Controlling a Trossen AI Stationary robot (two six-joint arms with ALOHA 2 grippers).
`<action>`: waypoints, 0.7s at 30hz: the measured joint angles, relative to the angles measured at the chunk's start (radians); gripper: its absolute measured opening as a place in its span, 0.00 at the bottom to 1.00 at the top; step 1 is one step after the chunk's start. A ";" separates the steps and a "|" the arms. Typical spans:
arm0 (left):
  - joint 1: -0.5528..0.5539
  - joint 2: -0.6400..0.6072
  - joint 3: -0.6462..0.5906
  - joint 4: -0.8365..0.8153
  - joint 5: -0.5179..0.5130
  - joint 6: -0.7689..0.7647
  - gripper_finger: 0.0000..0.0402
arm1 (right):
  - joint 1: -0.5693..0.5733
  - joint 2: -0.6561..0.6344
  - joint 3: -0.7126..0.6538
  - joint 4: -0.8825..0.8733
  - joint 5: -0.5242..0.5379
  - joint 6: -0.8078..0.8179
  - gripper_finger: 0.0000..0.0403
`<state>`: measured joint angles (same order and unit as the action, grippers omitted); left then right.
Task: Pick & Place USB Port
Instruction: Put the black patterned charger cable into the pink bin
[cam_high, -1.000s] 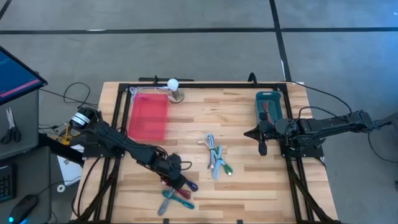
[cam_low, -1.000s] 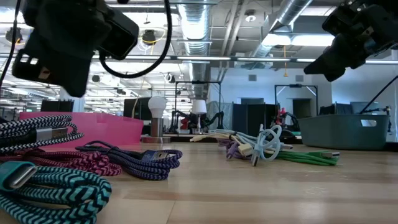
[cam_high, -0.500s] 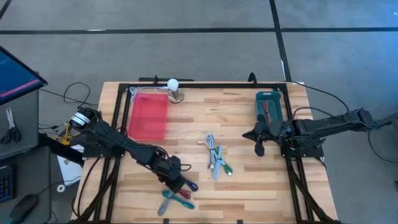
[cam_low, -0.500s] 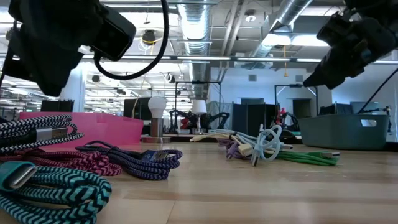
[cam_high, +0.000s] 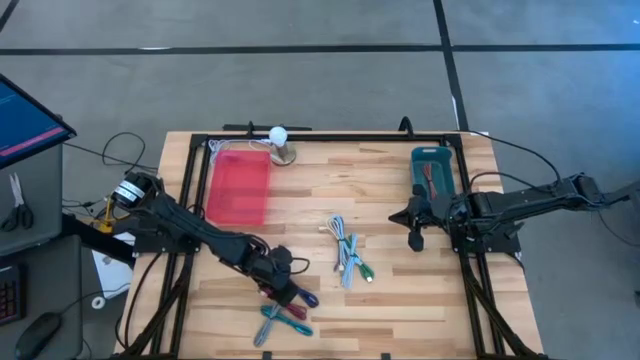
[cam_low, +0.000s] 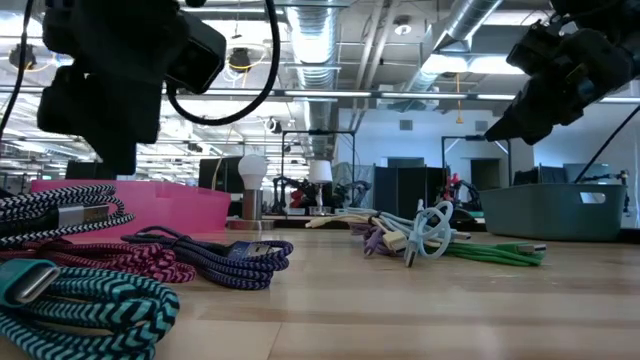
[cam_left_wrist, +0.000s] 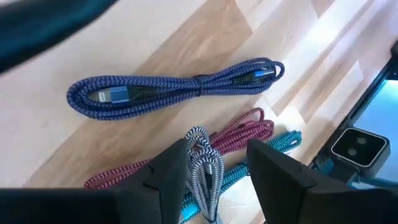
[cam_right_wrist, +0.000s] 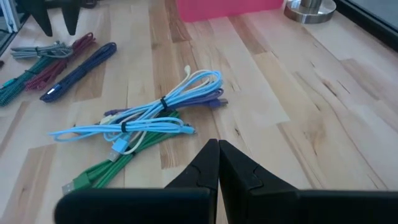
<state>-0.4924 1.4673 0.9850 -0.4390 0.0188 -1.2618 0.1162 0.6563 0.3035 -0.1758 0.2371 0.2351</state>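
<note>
Several braided USB cables lie near the table's front: a blue one (cam_left_wrist: 174, 90), a maroon one (cam_left_wrist: 239, 127), a teal one (cam_left_wrist: 277, 146) and a grey-white one (cam_left_wrist: 202, 168). My left gripper (cam_left_wrist: 217, 149) hovers open above them (cam_high: 285, 292), a finger on either side of the grey-white cable without touching it. A loose bundle of thin light-blue, green and purple cables (cam_high: 347, 255) rests flat at the table's middle. My right gripper (cam_high: 416, 238) is shut, empty, and hangs above the wood to the right of that bundle (cam_right_wrist: 143, 121).
A pink tray (cam_high: 238, 188) sits at the far left, with a small lamp (cam_high: 279, 140) behind it. A teal bin (cam_high: 432, 170) stands at the far right, beside the right arm. Bare wood lies between the two cable piles and along the front right.
My left gripper has shifted slightly over the braided cables and reaches lower in the low view. My right gripper has moved a little lower, still shut. The cables have not moved.
</note>
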 joint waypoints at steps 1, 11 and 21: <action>0.000 0.000 -0.010 -0.002 0.000 -0.001 0.42 | 0.000 0.000 0.000 0.000 0.000 0.001 0.00; 0.000 0.001 -0.136 0.225 0.053 -0.055 0.42 | 0.000 0.000 0.000 0.000 0.000 0.001 0.00; 0.000 0.083 -0.156 0.294 0.139 -0.067 0.42 | 0.000 0.000 0.000 0.000 0.000 0.001 0.00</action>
<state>-0.4919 1.5508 0.8288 -0.1452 0.1575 -1.3289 0.1158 0.6563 0.3035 -0.1757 0.2372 0.2363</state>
